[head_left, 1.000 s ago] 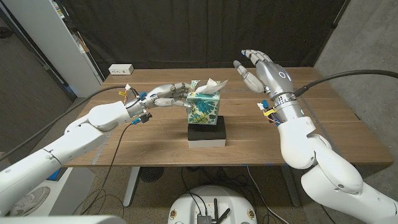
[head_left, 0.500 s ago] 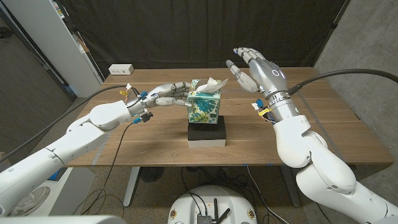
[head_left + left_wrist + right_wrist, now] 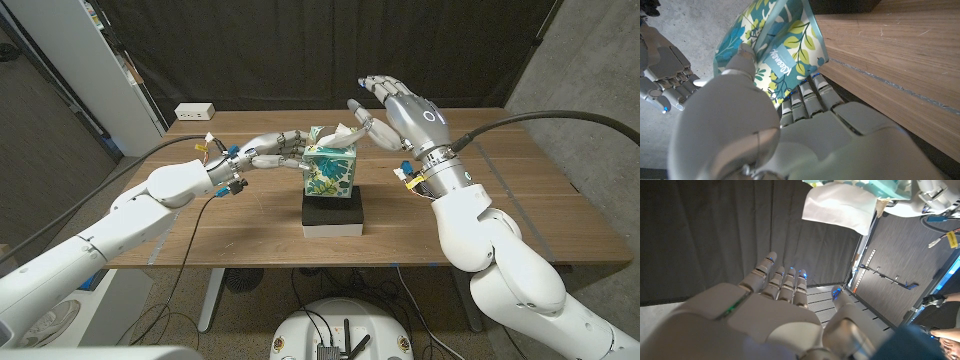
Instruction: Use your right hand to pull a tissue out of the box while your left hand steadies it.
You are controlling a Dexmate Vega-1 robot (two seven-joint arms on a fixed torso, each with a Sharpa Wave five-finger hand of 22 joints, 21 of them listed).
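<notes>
gripping the tissue box (image 3: pixel 328 170) with its tissue (image 3: pixel 335 132) sticking out, left hand (image 3: pixel 272 152); right hand (image 3: pixel 392 103) spread, holding nothing.

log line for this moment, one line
left robot hand: holds tissue box | right robot hand: open, beside tissue | tissue: in box, ungrasped

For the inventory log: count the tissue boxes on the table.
1. The tissue box stands on a black block mid-table, the left hand touching its side; a tissue sticks out on top.
</notes>
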